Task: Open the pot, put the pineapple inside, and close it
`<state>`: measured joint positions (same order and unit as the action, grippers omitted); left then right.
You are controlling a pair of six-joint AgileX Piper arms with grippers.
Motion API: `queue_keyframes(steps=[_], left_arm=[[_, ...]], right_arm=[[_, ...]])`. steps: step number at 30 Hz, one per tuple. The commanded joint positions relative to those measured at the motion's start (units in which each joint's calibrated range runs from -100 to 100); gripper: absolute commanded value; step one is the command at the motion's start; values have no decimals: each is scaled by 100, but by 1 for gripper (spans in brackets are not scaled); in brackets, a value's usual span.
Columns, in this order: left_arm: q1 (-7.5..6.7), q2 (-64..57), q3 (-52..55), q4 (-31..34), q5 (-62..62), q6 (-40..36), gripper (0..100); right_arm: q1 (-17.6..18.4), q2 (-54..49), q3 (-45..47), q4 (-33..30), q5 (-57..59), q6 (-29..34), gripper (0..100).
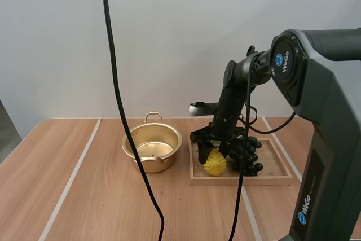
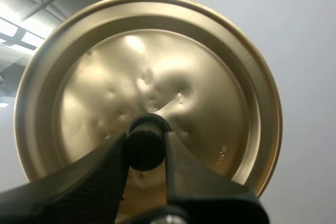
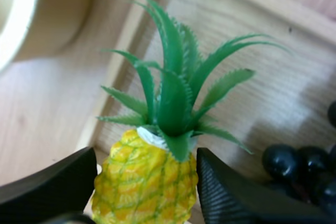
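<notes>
The right gripper (image 1: 215, 149) is reaching down into the wooden tray (image 1: 248, 181) on the table (image 1: 67, 184). Its two black fingers (image 1: 204, 146) are pressing against either side of the plastic pineapple (image 1: 215, 162). The yellow fruit is lying on its side at the tray's left end, its base facing the camera.

From the right wrist, the right gripper (image 3: 146, 182) is bracketing the pineapple (image 3: 147, 182) just below its crown. The jaws are narrowed to the width of the fruit and appear to be gripping it. The green leaves (image 3: 173, 93) are fanning out clear of the fingers, above the tray's boards (image 3: 262, 77).

A bunch of dark grapes (image 1: 247, 154) is lying just beside the pineapple in the same tray, on its right. The grapes (image 3: 299, 166) are showing close to the gripper's right finger.

The gold pot (image 1: 152, 148) is standing open on the table just left of the tray, near it but apart. One loop handle is facing the wall and the other is facing the camera. Its pale rim (image 3: 31, 19) is showing beyond the tray's edge in the right wrist view.

The left gripper (image 2: 146, 153) is holding the pot's gold lid (image 2: 157, 72) up and away from the pot. Its jaws are pinching the black knob (image 2: 146, 141) at the lid's centre. The dented face of the lid is turned toward the left wrist camera.
</notes>
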<state>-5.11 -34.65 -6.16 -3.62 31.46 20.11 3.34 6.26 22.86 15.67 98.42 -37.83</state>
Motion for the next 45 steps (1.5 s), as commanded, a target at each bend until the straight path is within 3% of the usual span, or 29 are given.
queue_keyframes(steps=[1,12,28,39,45], left_arm=[[-3,-19,-50,3,-187,-64,0],[-3,-24,-50,126,-187,-64,0],[-3,-24,-50,128,-461,-64,0],[-3,-24,-50,128,-564,-64,0],[-3,-47,-50,128,-1323,-64,0]], right_arm=[[0,-58,-256,174,158,-19,0],[0,-162,-1241,284,158,-8,0],[0,-1661,-2692,284,158,22,0],[0,-2799,-2754,497,158,22,0],[0,-3094,-2754,497,158,22,0]])
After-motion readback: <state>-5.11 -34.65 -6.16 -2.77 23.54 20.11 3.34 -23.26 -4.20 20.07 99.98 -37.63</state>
